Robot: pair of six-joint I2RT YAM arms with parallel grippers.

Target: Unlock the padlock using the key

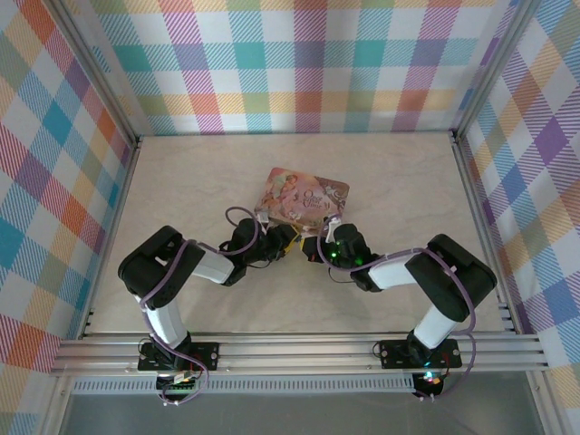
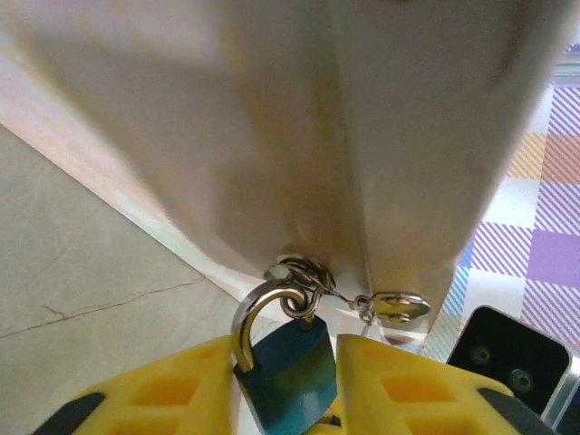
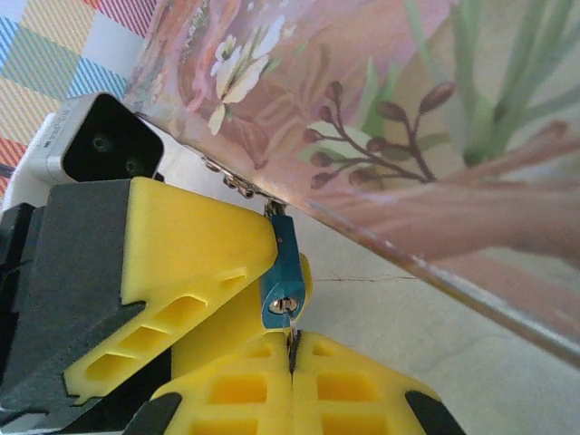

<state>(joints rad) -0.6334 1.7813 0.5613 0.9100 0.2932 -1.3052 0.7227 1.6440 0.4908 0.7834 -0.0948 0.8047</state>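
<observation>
Right wrist view: the right hand [image 3: 292, 376] is pinching the key [image 3: 292, 344] between shut fingers, its tip sitting just under the keyhole of the padlock [image 3: 284, 283]. The left hand [image 2: 288, 362] is clamping the blue body, which is hanging from the pink tin [image 3: 408, 136]. Insertion is the step in hand; the next move likely calls for aligning the key, pushing it in, then turning.

A pink illustrated tin [image 1: 304, 199] lies on the beige marbled table [image 1: 408, 181], ringed by plaid walls [image 1: 299, 63].
</observation>
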